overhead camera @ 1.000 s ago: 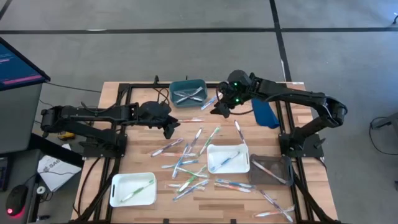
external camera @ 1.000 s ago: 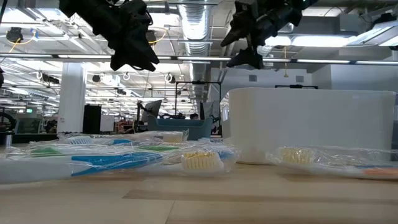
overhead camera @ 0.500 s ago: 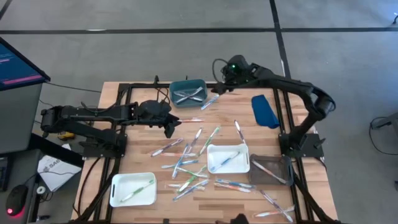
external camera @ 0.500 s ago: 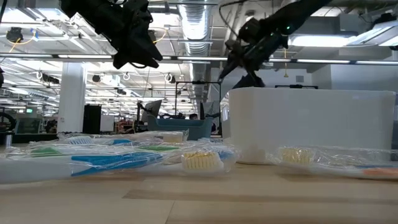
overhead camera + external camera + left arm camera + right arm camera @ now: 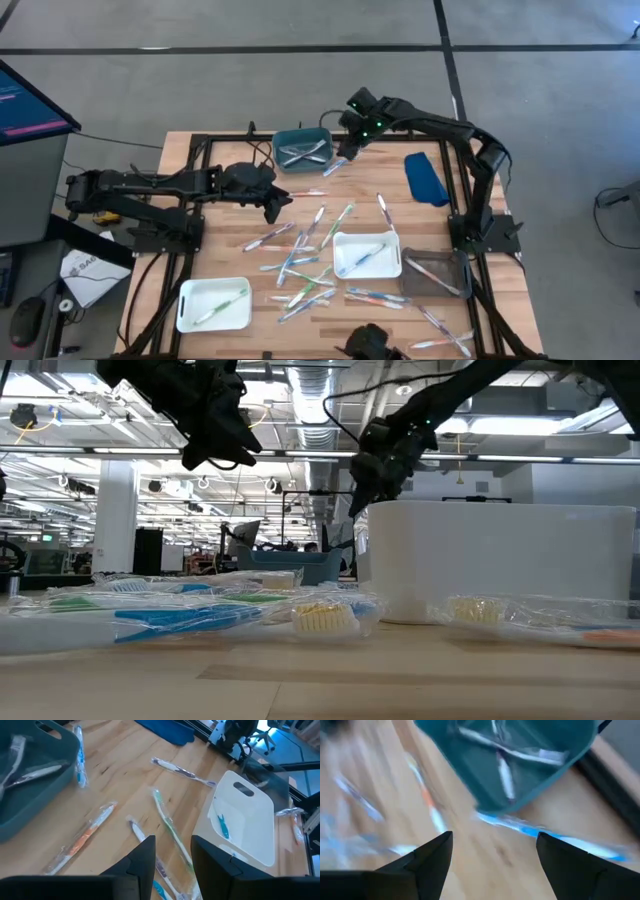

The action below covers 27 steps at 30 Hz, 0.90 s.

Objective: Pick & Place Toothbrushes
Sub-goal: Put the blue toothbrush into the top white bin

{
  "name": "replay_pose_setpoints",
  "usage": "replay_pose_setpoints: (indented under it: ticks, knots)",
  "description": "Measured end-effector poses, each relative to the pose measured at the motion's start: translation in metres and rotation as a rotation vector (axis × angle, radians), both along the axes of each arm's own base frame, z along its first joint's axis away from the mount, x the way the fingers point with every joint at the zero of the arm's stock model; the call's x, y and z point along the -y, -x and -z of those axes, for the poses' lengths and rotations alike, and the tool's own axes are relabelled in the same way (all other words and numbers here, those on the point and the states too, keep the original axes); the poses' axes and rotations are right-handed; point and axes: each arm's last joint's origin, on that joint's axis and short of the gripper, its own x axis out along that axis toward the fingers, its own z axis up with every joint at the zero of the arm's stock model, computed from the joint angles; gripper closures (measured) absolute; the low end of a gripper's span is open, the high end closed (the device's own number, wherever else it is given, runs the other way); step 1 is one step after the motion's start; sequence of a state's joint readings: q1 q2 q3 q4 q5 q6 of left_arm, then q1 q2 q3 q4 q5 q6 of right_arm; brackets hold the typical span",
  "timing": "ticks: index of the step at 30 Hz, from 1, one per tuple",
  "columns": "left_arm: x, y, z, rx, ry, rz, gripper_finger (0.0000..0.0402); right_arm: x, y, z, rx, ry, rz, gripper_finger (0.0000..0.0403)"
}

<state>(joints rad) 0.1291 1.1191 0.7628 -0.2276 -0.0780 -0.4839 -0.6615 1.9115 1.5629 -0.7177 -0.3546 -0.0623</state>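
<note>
From above, my right tool [image 5: 345,150] hangs over the far middle of the surface [image 5: 180,160], just right of the teal tray [image 5: 303,147], fingers spread and empty. A blue toothbrush [image 5: 336,165] lies under it beside that tray. My left tool [image 5: 277,207] sits left of centre, part open and holding nothing. Most toothbrushes [image 5: 300,262] lie scattered mid-surface; single ones rest in the centre white tray [image 5: 367,254], the near-left white tray [image 5: 213,304] and the clear tray [image 5: 436,273].

At surface height, both tools hang high: left tool [image 5: 212,450], right tool [image 5: 365,485]. Wrapped toothbrushes [image 5: 200,615] lie near, beside a white tray [image 5: 500,560].

My left wrist shows my fingers [image 5: 145,862] apart over a green toothbrush [image 5: 170,827] and a purple one [image 5: 82,837].

My right wrist shows wide fingers [image 5: 432,857] above the blue toothbrush [image 5: 545,836] at the teal tray's [image 5: 570,750] edge.
</note>
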Motion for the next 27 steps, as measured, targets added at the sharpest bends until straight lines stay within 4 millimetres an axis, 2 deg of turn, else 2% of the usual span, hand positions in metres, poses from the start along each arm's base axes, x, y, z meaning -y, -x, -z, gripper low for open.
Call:
replay_pose_setpoints:
  ticks: [6,13,16,22,27]
  knots:
    - [0.0,0.0,0.0,0.001,0.0,0.0,0.0285,-0.009,-0.004,0.004,-0.134,0.239,-0.266,0.0122]
    - [0.0,0.0,0.0,0.001,0.001,0.001,0.0285,-0.008,-0.002,0.004,-0.206,0.34,-0.316,0.0122]
    - [0.0,0.0,0.0,0.004,-0.003,0.003,0.0285,-0.002,-0.005,0.014,-0.216,0.35,-0.334,0.0122]
    - [0.0,0.0,-0.001,0.006,-0.004,0.004,0.0285,0.005,-0.005,0.044,-0.345,0.346,-0.398,0.0122]
    - [0.0,0.0,-0.001,0.006,-0.004,0.004,0.0285,0.007,-0.011,0.055,-0.39,0.408,-0.455,0.0122]
